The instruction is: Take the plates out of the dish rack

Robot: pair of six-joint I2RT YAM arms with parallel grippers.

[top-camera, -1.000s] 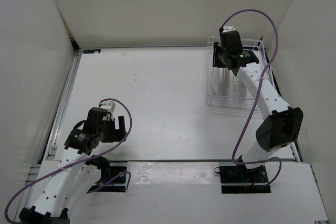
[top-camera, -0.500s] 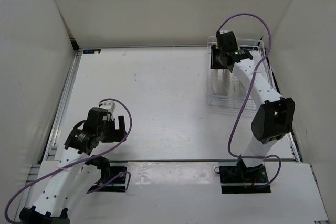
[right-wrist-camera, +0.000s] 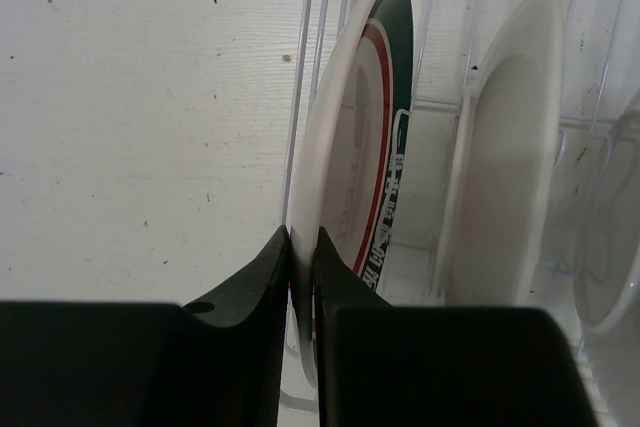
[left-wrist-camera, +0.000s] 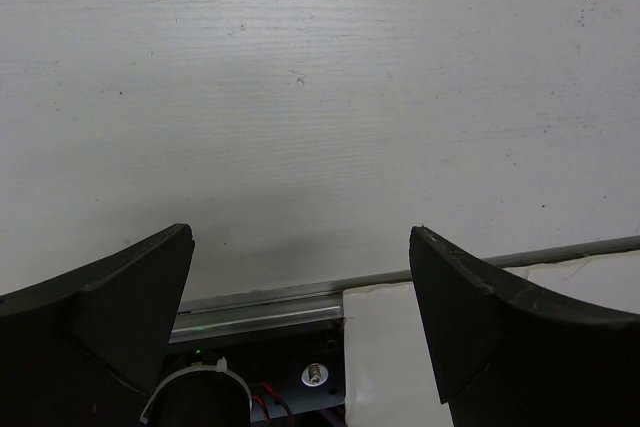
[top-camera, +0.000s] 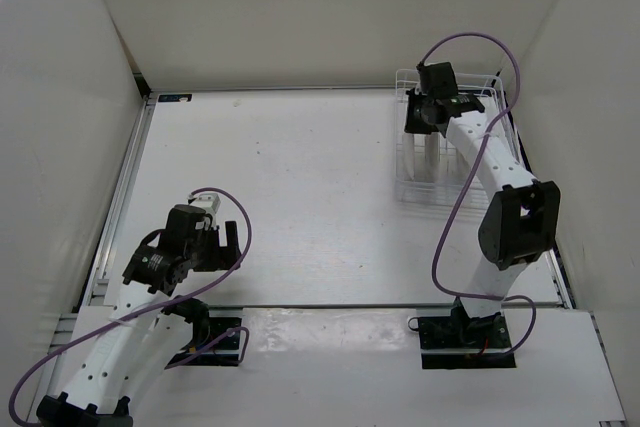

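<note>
Green-banded plate (right-wrist-camera: 350,137) stands on edge between the tines of the dish rack (top-camera: 405,192), at the far right of the bench (top-camera: 280,177), and the right fingers (right-wrist-camera: 255,277) pinch its near rim. Best to lift straight up along the tines without tilting (a plain white plate (right-wrist-camera: 510,147) stands just beside it), so the rim clears the wires. Left fingers (left-wrist-camera: 110,287) hang spread above the bench.

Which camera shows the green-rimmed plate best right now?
Right wrist: the green-rimmed plate stands upright, its rim pinched in the right gripper. Top external hides it beneath that gripper; left wrist shows only table.
</note>
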